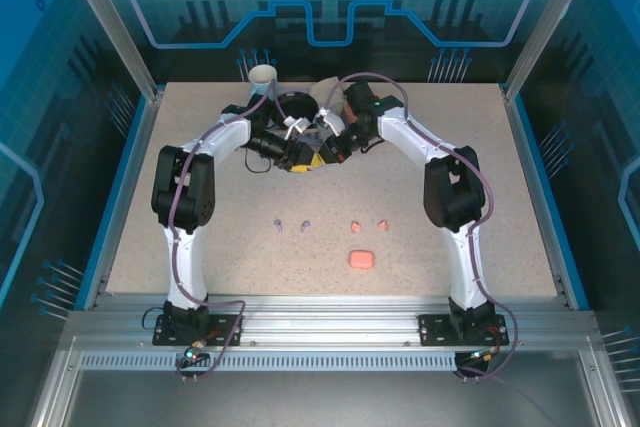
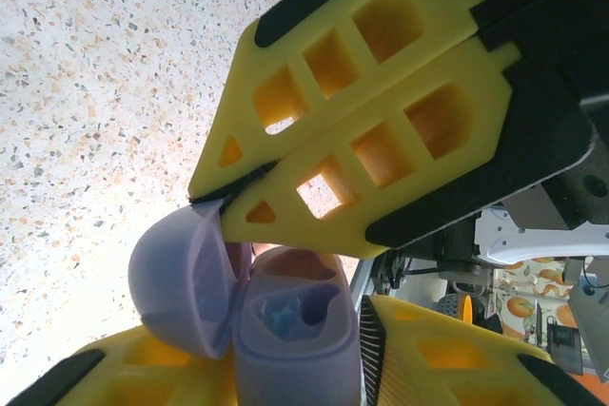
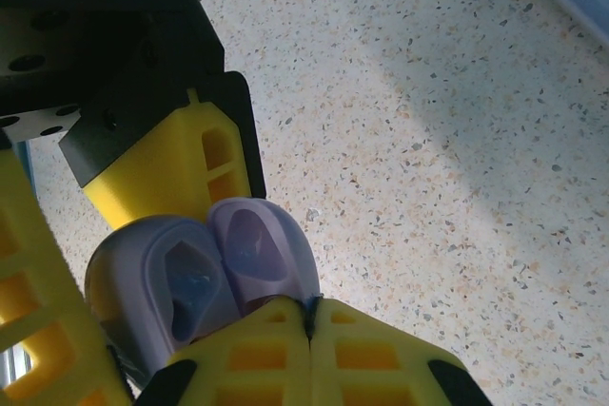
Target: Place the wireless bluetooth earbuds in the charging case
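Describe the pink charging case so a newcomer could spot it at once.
On the speckled table, look at the near middle, between the two arm bases. A row of four earbuds lies there, two lavender and two salmon-pink; the pink charging case sits nearer the bases, by the salmon-pink pair. It is a rounded block, far bigger than any earbud.

Open lavender case (image 2: pixel 295 330) (lid (image 2: pixel 181 278) at closed right tool (image 2: pixel 214 194)) within left tool (image 2: pixel 285 373)

White-and-black arms (image 1: pixel 185 257) with lilac cables (image 1: pixel 372 75) — yellow, window-cut fingers (image 2: pixel 481 111) on black mounts
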